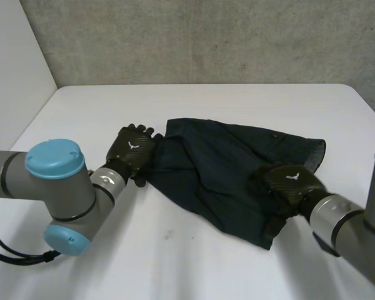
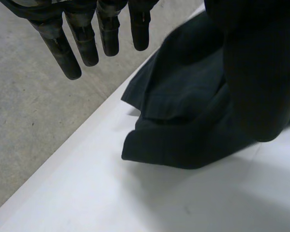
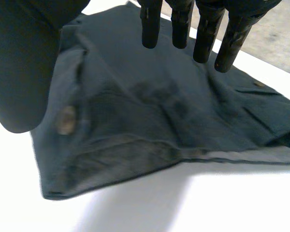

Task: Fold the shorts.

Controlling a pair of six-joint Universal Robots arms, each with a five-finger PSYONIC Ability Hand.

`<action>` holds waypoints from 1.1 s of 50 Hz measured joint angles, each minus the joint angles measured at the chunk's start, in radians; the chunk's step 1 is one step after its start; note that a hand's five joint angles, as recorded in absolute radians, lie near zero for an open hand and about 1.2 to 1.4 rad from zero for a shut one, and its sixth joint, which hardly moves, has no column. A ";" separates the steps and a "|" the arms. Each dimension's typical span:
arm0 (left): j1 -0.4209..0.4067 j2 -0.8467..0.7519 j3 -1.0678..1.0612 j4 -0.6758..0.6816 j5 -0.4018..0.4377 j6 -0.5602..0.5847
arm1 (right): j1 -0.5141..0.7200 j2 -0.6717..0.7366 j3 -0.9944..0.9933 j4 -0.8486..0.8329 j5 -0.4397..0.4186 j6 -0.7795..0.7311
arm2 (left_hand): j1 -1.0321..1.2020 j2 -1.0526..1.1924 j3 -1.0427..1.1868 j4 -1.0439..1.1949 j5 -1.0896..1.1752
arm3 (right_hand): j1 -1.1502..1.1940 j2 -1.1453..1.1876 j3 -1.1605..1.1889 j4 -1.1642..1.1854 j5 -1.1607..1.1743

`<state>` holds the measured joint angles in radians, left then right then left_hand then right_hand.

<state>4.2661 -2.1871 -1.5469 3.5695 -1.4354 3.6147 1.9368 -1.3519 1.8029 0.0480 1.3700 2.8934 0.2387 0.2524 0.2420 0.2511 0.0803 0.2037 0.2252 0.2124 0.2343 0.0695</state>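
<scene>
Shorts [image 1: 219, 169] of dark navy cloth are what I have both hands at, one at each end. My left hand [image 1: 132, 151] sits at their left edge in the head view, back of the hand up, with the fingertips reaching just past the cloth toward the far side of the table [image 1: 206, 106]. From the left wrist camera that hand [image 2: 82, 43] is released: its fingers hang straight and slightly spread, clear of the fabric, and the thumb [image 2: 256, 72] stands well apart from them. The thumb crosses in front of the cloth, and I cannot tell whether it touches it. Just beside the hand the shorts [image 2: 183, 125] are bunched and doubled over, with one folded edge resting on the white tabletop [image 2: 135, 203].

My right hand [image 1: 290, 181] is moving quickly just above the garment near its right, nearer end. In the right wrist view it [image 3: 150, 29] is relaxed as well, fingers straight and pointing down over the cloth and the thumb [image 3: 24, 72] off to one side, nothing pinched between them. Under the palm the shorts [image 3: 150, 125] lie fairly flat with soft creases, and a pale round spot [image 3: 65, 121] shows on them near the thumb.

Seen from the head camera, the garment sprawls rumpled across the middle of the table, between the two arms, wholly on the surface. A grey concrete wall [image 1: 206, 37] stands behind the table's far edge.
</scene>
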 measured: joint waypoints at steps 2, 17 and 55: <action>-0.001 -0.027 0.024 -0.005 0.000 0.026 | 0.019 0.013 0.015 -0.031 0.000 0.003 | 0.000 0.000 0.000 0.000 0.000 | 0.000 0.000 0.000 0.000 0.000; -0.015 -0.121 0.119 -0.094 -0.010 0.053 | 0.026 0.122 0.007 -0.166 0.008 -0.009 | 0.912 0.886 0.892 0.884 0.871 | 0.755 0.950 0.952 0.951 0.899; -0.096 0.664 -0.128 -0.141 -0.092 -0.242 | -0.002 -0.039 -0.545 0.062 -0.010 -0.039 | 0.481 0.469 0.484 0.468 0.464 | 0.775 0.950 0.953 0.958 0.899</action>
<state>4.1699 -1.5232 -1.6753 3.4290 -1.5277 3.3725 1.9345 -1.3913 1.2575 0.1102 1.3596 2.8548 0.7194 0.7219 0.7260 0.7188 0.5447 0.9785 1.1749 1.1651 1.1921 0.9684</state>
